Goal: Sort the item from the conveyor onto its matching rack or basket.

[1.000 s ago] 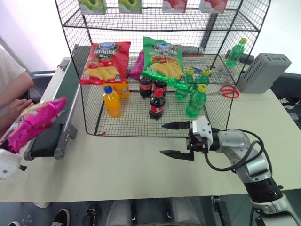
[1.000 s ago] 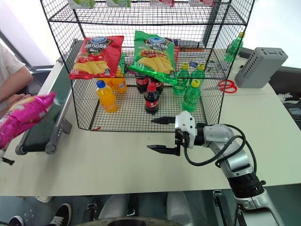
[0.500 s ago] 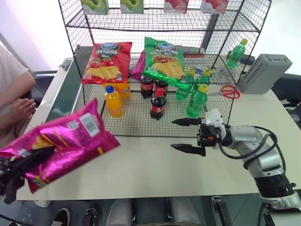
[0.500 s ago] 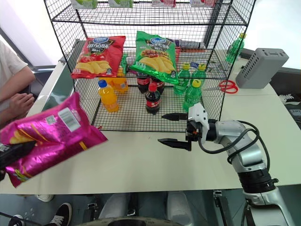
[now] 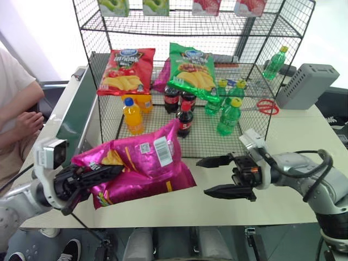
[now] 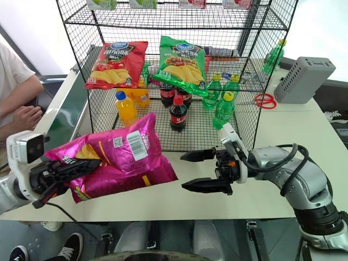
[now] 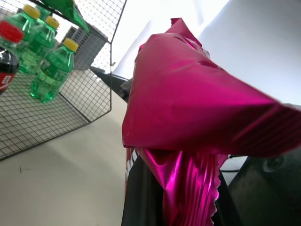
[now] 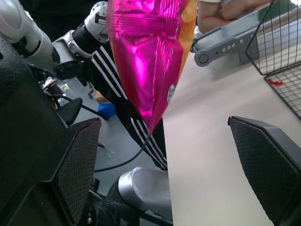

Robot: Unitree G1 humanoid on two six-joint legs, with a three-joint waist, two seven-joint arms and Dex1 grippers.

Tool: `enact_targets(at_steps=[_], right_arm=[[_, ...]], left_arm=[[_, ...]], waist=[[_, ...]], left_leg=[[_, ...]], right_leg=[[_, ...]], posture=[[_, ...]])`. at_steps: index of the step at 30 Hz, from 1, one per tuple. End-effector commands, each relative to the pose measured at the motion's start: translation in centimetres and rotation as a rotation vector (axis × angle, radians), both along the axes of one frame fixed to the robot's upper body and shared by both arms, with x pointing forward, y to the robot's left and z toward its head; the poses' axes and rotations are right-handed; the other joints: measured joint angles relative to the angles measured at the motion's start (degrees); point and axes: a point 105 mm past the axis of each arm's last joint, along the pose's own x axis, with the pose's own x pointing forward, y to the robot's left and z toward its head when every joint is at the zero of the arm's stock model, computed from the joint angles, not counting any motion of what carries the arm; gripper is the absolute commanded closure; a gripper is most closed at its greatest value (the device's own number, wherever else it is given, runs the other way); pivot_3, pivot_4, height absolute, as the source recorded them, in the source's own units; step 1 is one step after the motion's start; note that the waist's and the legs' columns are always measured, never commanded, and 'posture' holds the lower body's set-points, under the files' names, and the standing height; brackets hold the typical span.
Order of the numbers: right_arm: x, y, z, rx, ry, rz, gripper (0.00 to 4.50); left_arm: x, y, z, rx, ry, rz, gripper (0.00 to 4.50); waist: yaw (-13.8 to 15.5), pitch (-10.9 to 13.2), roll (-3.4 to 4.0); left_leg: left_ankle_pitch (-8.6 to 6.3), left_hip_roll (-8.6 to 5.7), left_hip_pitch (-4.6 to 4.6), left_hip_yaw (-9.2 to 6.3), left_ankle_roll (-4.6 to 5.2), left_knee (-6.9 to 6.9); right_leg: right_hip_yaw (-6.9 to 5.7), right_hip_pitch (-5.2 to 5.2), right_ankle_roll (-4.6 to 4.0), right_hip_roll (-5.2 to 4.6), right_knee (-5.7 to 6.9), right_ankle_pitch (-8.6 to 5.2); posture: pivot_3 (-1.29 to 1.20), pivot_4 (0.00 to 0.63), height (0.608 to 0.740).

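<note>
Item: large glossy magenta-pink crisp bag (image 5: 142, 165), barcode label facing up, held above the pale table (image 5: 304, 136) in front of the rack; a second ago out at the far left beside the conveyor end, half a second ago partway across, now near the middle.
Left gripper (image 5: 111, 171): black fingers clamped tight on the bag's crimped left edge, pointing to the right; swung in from the left over the last second and rolled, so the bag now lies flatter and broader to the head camera.
Right gripper (image 5: 213, 176): two black fingers spread wide, holding nothing, pointing left at the bag's right end with a small gap between; a second ago nearer the rack front, now drawn back toward the table's near edge.
Right wrist view: pink bag hanging between the two open finger pads (image 8: 80, 160), not touching either.
Conveyor: long dark-green belt with pale grey side rails (image 5: 73, 117), left of the rack, nothing on the visible stretch.
Rack: tall black wire-mesh shelving (image 5: 261, 117) with fruit cards on top; red crisp bag (image 5: 126, 72) and green crisp bag (image 5: 191, 70) on a tier, orange, cola and green bottles below, unchanged.
Person: an arm and hand (image 5: 30, 122) resting left of the conveyor.
</note>
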Motion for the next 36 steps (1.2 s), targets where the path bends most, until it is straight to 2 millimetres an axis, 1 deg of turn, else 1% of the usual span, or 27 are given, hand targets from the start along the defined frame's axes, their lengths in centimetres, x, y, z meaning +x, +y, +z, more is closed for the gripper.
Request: enact_targets(at_steps=[1, 2, 8, 15, 18, 20, 23, 26, 28, 31, 32, 33, 35, 36], right_arm=[[-0.4, 1.4, 0.5, 0.022, -0.024, 0.041, 0.00], [-0.1, 1.7, 0.5, 0.033, -0.010, 0.030, 0.00], [-0.2, 2.7, 0.8, 0.050, 0.034, 0.068, 0.00], [0.0, 3.2, 0.6, 0.037, 0.038, 0.076, 0.00], [0.3, 3.5, 0.6, 0.041, 0.026, 0.055, 0.74], [0.0, 3.4, 0.2, 0.025, 0.039, 0.070, 1.75], [-0.1, 3.3, -0.1, 0.007, 0.035, 0.067, 2.97], [0.4, 3.2, -0.2, -0.006, 0.002, 0.047, 2.97], [0.5, 3.1, -0.2, -0.009, -0.011, 0.044, 2.97], [0.6, 3.0, -0.3, -0.014, -0.026, 0.043, 3.02], [0.7, 2.9, -0.4, -0.015, -0.028, 0.039, 3.02], [0.7, 2.8, -0.4, -0.016, -0.029, 0.038, 3.54], [0.7, 2.6, -0.4, -0.013, -0.030, 0.033, 4.22], [0.8, 2.6, -0.3, -0.007, -0.037, 0.027, 4.45]], left_arm=[[0.2, -1.0, -0.3, -0.006, -0.011, -0.062, 4.44], [0.4, -1.3, -0.5, -0.007, -0.014, -0.070, 4.44], [1.1, -2.4, -1.3, 0.005, -0.041, -0.096, 4.44], [2.1, -3.3, -1.4, 0.012, -0.091, -0.082, 4.44], [2.4, -3.4, -1.5, 0.003, -0.097, -0.068, 4.50], [2.6, -3.4, -1.6, 0.007, -0.110, -0.056, 4.50], [2.6, -3.3, -1.7, 0.010, -0.119, -0.042, 4.50], [2.9, -3.0, -1.5, 0.005, -0.119, -0.012, 4.50], [3.8, -2.3, -1.4, -0.006, -0.098, 0.044, 4.50], [4.3, -1.8, -1.5, 0.002, -0.093, 0.078, 3.67], [4.2, -1.7, -1.5, -0.001, -0.087, 0.077, 3.28], [4.2, -1.6, -1.5, 0.007, -0.093, 0.087, 2.75], [4.4, -1.4, -1.5, 0.017, -0.104, 0.111, 1.85], [4.3, -1.5, -1.5, 0.007, -0.096, 0.104, 1.33]], waist=[[0.0, 0.0, -0.04], [0.0, 0.0, -0.08], [0.1, 0.0, -0.09], [0.1, 0.1, -0.12], [0.0, 0.1, -0.12], [0.0, 0.1, -0.12], [0.0, 0.1, -0.12], [0.0, 0.1, -0.12], [0.1, 0.1, -0.12], [0.0, 0.1, -0.14], [0.0, 0.1, -0.14], [0.0, 0.1, -0.14], [0.0, 0.1, -0.15], [0.0, 0.1, -0.15]], left_leg=[[0.00, 0.00, 0.00, 0.00, 0.00, 0.00], [0.00, 0.00, 0.00, -0.01, 0.00, 0.00], [0.00, 0.05, -0.03, -0.01, 0.00, 0.02], [0.00, 0.05, -0.05, -0.02, 0.01, 0.04], [0.00, 0.06, -0.05, -0.03, 0.01, 0.04], [0.00, 0.06, -0.06, -0.03, 0.01, 0.04], [0.00, 0.07, -0.06, -0.03, 0.01, 0.04], [0.00, 0.07, -0.07, -0.03, 0.01, 0.04], [0.00, 0.08, -0.07, -0.04, 0.01, 0.04], [0.00, 0.08, -0.07, -0.05, 0.01, 0.04], [0.00, 0.08, -0.07, -0.05, 0.01, 0.04], [0.00, 0.08, -0.07, -0.04, 0.02, 0.04], [-0.01, 0.09, -0.09, -0.04, 0.02, 0.04], [-0.01, 0.09, -0.09, -0.04, 0.03, 0.04]], right_leg=[[0.00, -0.01, 0.02, 0.00, 0.01, 0.01], [0.00, -0.01, 0.04, 0.00, 0.02, 0.02], [0.04, -0.07, 0.14, -0.02, 0.09, 0.06], [0.04, -0.07, 0.15, -0.04, 0.10, 0.07], [0.04, -0.08, 0.16, -0.04, 0.10, 0.07], [0.04, -0.10, 0.16, -0.04, 0.12, 0.07], [0.04, -0.10, 0.16, -0.04, 0.11, 0.07], [0.04, -0.10, 0.16, -0.05, 0.11, 0.07], [0.04, -0.10, 0.16, -0.05, 0.11, 0.07], [0.04, -0.10, 0.17, -0.05, 0.12, 0.07], [0.04, -0.11, 0.17, -0.05, 0.11, 0.07], [0.04, -0.11, 0.17, -0.05, 0.11, 0.07], [0.04, -0.13, 0.18, -0.05, 0.11, 0.07], [0.04, -0.13, 0.18, -0.05, 0.11, 0.07]], posture=[[0.00, 0.150, 0.740], [0.00, 0.150, 0.740], [0.00, 0.150, 0.740], [0.00, 0.150, 0.740], [0.00, 0.150, 0.740], [0.00, 0.150, 0.740], [0.00, 0.150, 0.740], [0.00, 0.150, 0.740], [0.00, 0.150, 0.740], [0.00, 0.150, 0.740], [0.00, 0.150, 0.740], [0.00, 0.150, 0.740], [0.00, 0.150, 0.740], [0.00, 0.150, 0.740]])
